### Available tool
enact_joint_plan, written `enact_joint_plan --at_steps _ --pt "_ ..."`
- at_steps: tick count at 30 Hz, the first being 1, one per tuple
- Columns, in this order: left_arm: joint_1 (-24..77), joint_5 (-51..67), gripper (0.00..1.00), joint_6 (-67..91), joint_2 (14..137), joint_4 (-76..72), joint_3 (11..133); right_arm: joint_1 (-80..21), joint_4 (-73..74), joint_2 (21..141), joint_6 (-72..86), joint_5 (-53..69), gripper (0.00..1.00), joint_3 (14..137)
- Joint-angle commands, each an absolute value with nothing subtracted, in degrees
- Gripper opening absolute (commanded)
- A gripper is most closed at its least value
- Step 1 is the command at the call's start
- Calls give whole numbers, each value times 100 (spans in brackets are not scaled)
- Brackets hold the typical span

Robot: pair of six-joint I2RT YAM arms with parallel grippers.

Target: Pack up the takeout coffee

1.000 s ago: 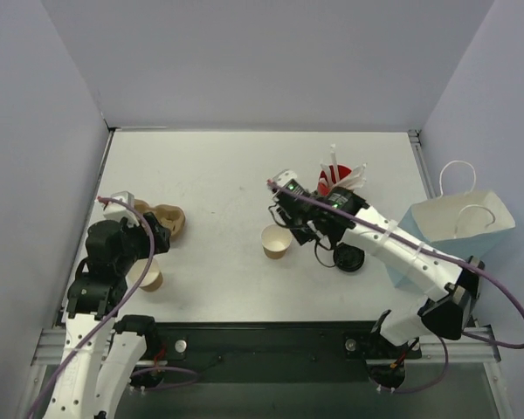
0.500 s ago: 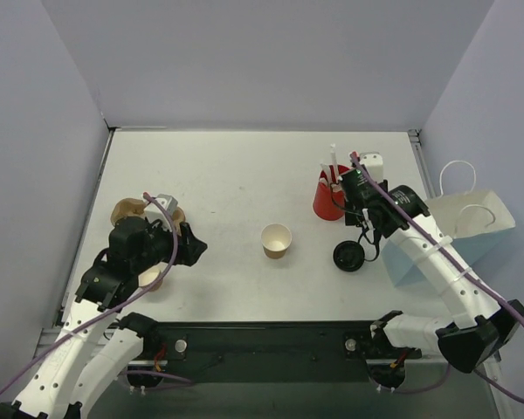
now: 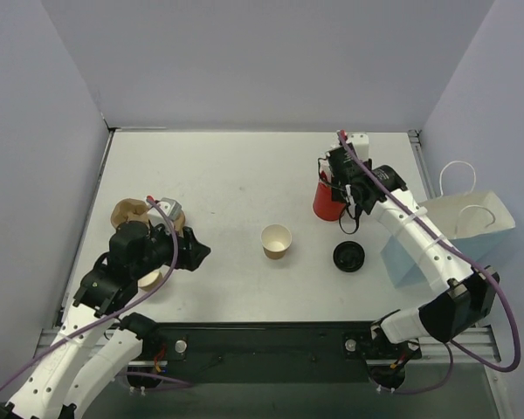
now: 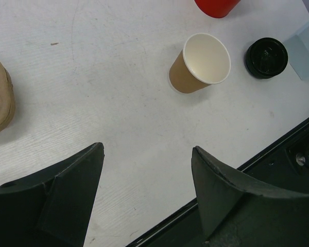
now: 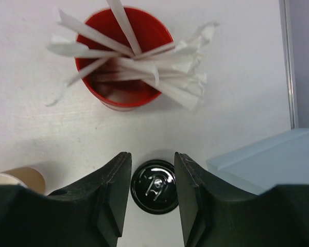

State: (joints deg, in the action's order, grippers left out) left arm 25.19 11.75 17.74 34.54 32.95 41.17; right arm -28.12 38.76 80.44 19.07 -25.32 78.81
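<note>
The takeout coffee's tan paper cup stands upright and lidless at mid-table, white inside. Its round black lid lies flat on the table to the cup's right, apart from it. My right gripper hangs open and empty high over the lid, near the red cup. The left gripper is wide open and empty, high over bare table left of the cup.
A red cup of white straws stands behind the lid. The blue bag stands at the right edge. Brown rounded objects and another tan cup sit by the left arm.
The right arm has swung from beside the tan cup to the back right, above the red cup and lid. The left arm has reached rightward toward the middle.
</note>
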Motion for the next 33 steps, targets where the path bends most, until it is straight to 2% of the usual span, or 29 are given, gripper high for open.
enact_joint_plan --at_steps 1,4,15,22,33 --pt "2558 1046 78 1723 3296 3032 4122 -2769 3779 8051 1749 -2663 39 8490" --pt "2549 1037 79 1714 3296 3050 4131 -2690 3998 7989 1819 -2777 39 8534" --pt "2549 1002 79 1705 3234 3059 4131 -2575 4070 6952 3137 -2645 39 6013" --pt "2549 967 78 1714 3199 3067 4122 -2461 3481 7084 3533 -2558 39 4932" --pt "2549 923 78 1723 3217 3076 4131 -2356 2840 7541 3832 -2434 38 4378"
